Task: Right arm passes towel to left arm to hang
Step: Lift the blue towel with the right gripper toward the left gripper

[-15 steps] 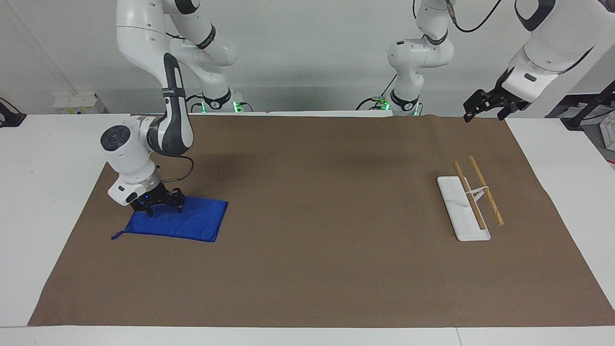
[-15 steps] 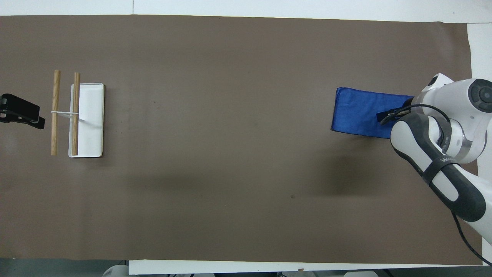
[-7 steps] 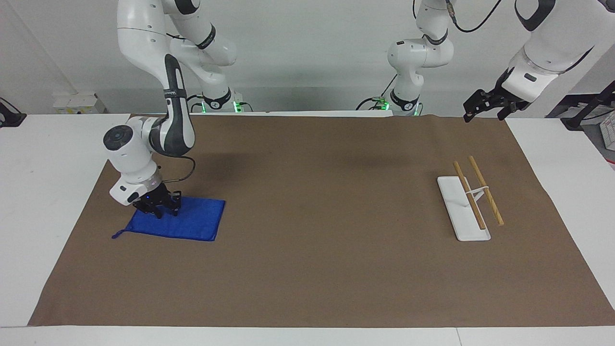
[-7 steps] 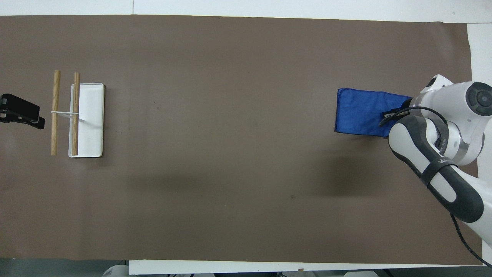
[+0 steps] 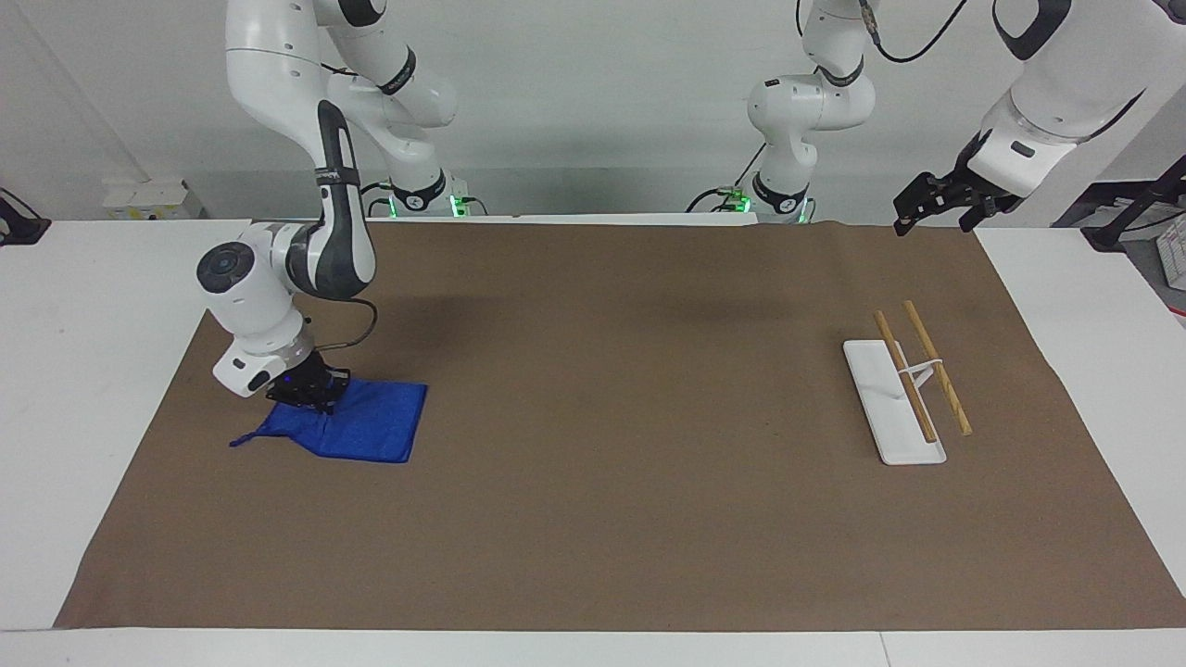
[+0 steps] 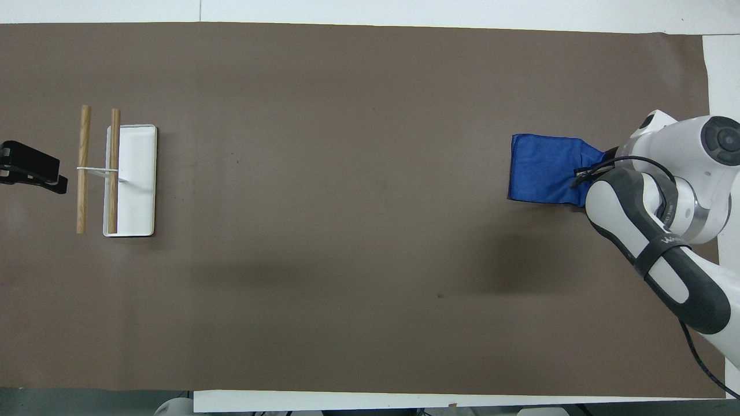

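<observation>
right gripper (image 5: 306, 391) pinched towel (image 5: 361, 428) edge near mat's right-arm end | cloth soft, light, bunching; hem grip suited | left gripper (image 5: 936, 202) waited over middle of mat's rack end, fingers apart

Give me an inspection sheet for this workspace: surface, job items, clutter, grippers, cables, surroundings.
Surface: brown paper mat lying on a white table.
Job's things: blue towel at the right arm's end, bunched at the gripped edge, lying on the mat, loop string trailing; hanging rack, white base with two wooden rails, at the left arm's end, bare.
Clutter: nothing seen.
Grippers: right gripper shut on the towel's edge nearer the robots; left gripper waits in the air over the middle of the mat's end by the rack, holding nothing.
Cables: black cable looped at the right wrist; leads at both bases.
Surroundings: white wall; socket box by it.
</observation>
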Robot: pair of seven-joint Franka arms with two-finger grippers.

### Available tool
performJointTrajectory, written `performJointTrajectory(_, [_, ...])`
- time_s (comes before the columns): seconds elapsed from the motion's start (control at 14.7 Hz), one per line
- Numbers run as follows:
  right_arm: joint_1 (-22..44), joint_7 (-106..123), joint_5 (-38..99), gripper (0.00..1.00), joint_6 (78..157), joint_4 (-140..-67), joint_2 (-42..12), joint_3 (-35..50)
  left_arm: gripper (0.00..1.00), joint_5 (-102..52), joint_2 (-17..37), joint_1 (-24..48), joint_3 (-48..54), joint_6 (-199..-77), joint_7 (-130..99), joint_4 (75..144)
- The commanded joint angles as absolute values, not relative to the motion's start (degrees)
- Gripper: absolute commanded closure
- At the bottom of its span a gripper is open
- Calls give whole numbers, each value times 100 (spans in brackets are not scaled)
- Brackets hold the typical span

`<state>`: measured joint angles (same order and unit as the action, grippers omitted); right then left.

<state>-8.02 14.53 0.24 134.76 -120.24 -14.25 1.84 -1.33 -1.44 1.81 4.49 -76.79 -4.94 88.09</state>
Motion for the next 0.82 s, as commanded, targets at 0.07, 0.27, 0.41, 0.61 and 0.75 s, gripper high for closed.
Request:
performJointTrajectory(0.07, [-896, -302, 18, 100, 11677, -11226, -1108, 982, 0, -79, -202, 193, 431, -7655, -492, 8859])
performJointTrajectory(0.27, [-896, -2602, 52, 100, 10567, -10400, -1090, 1930, 0, -79, -202, 193, 431, -7655, -492, 8859])
performJointTrajectory(0.41, [-888, -4071, 419, 100, 10503, -10083, -1133, 2546, 0, -79, -202, 193, 431, -7655, -492, 8859])
performJointTrajectory(0.61, [-800, -5699, 1244, 100, 10957, -9774, -1335, 3109, 0, -79, -202, 193, 431, -7655, -492, 8859])
performJointTrajectory(0.75, [-800, -6343, 2157, 100, 11415, -9738, -1450, 3382, 0, -79, -202, 193, 431, -7655, -492, 8859])
